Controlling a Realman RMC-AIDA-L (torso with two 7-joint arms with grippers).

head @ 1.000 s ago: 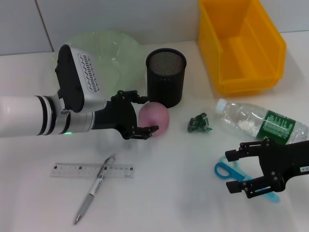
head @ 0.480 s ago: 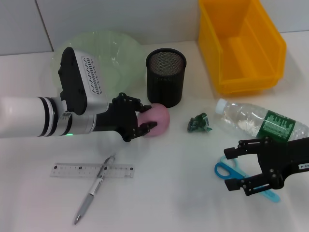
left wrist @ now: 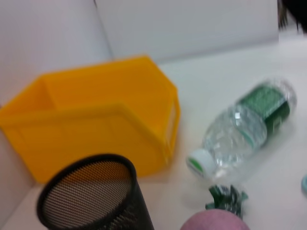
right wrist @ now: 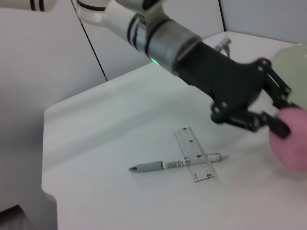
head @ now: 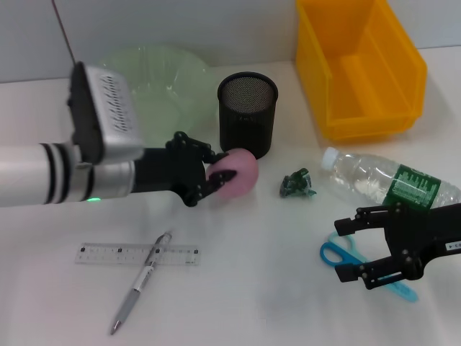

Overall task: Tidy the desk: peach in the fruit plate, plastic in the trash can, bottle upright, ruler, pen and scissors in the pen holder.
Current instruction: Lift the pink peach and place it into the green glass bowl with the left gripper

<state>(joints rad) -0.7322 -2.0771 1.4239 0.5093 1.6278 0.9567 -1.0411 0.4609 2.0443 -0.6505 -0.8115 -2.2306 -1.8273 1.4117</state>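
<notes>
My left gripper [head: 216, 171] clamps its fingers on the pink peach [head: 236, 175], which is lifted slightly off the white desk [head: 252, 288] just in front of the black mesh pen holder [head: 247, 114] and near the green fruit plate [head: 155, 76]. My right gripper [head: 353, 250] hangs with jaws spread and empty over the blue scissors [head: 333, 254]. The bottle [head: 385, 184] lies on its side beside the crumpled green plastic [head: 297, 184]; the pen [head: 140, 281] lies across the ruler [head: 137, 254]. The yellow trash can [head: 360, 65] stands behind.
</notes>
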